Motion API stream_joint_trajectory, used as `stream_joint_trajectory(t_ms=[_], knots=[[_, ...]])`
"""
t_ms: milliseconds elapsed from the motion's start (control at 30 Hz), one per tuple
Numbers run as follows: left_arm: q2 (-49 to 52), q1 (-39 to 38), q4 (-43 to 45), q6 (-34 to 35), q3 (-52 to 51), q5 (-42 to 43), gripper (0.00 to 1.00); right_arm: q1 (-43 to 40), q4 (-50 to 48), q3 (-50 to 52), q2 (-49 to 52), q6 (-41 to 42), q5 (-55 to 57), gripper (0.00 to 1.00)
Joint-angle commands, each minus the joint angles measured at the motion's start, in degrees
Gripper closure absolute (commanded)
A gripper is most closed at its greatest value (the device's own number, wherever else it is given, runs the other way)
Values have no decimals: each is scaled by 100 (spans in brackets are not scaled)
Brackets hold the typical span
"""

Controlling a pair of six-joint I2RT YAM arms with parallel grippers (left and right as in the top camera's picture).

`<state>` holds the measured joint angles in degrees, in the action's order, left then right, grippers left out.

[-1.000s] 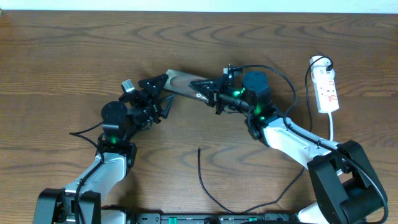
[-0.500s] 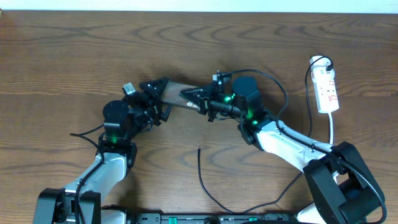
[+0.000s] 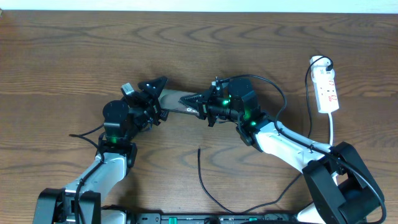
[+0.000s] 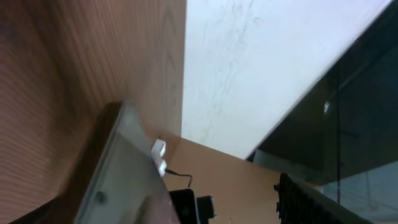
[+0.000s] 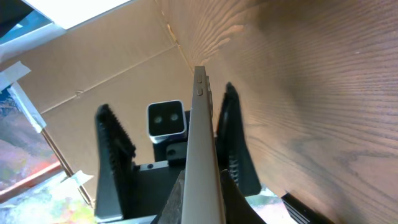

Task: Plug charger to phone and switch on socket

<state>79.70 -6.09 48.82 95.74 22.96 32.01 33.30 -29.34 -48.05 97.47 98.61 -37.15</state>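
**Phone roughly flat between both hands; charger and socket lie apart**

Phone (image 3: 173,99): off centre toward the far side of the worktop (image 3: 62,56), spanning the gap between the two hands. It is held roughly flat. The right wrist view looks straight along the thin side, and small side buttons show near the far end. The left wrist view catches only a slanted strip of its glossy screen.

Right hand (image 3: 191,104): closed on the near end of the phone. In its own wrist view the phone comes up from the bottom edge of the frame, between dark finger parts that are mostly cut off.

Left hand (image 3: 160,98): spread wide around the far end of the phone. In the right wrist view both of its ribbed fingers (image 5: 115,155) show, with its camera block between them. One finger stands just beside the phone's face and the other is well clear on the opposite side. Whether the near finger actually touches, I cannot tell.

Charger (image 3: 201,171): thin black cable flat on the worktop, on the near side of both hands. Its tip points toward the phone, but neither hand touches it.

Socket (image 3: 327,87): white strip at the far right of the worktop, well apart from both hands, with a black plug at its far end and a white cord running off the near end. Red marks show on its top, too small to read switch positions.
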Motion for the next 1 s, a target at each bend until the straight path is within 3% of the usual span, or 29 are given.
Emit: stream_joint_trajectory(t_ms=[0,200,567,800,967], knots=[[-35,28,-361,-116,50,-192,2,55,-63,-111,-28,31,-46,99],[-35,28,-780,-68,50,-313,2,55,-63,-111,-28,-55,26,99],[-35,28,149,-74,50,-94,2,55,-83,-111,-28,-94,83,99],[-35,28,146,-190,50,57,0,55,-177,-111,-28,-96,81,99],[-35,28,144,-229,50,57,17,55,-179,-111,-28,-96,79,99]])
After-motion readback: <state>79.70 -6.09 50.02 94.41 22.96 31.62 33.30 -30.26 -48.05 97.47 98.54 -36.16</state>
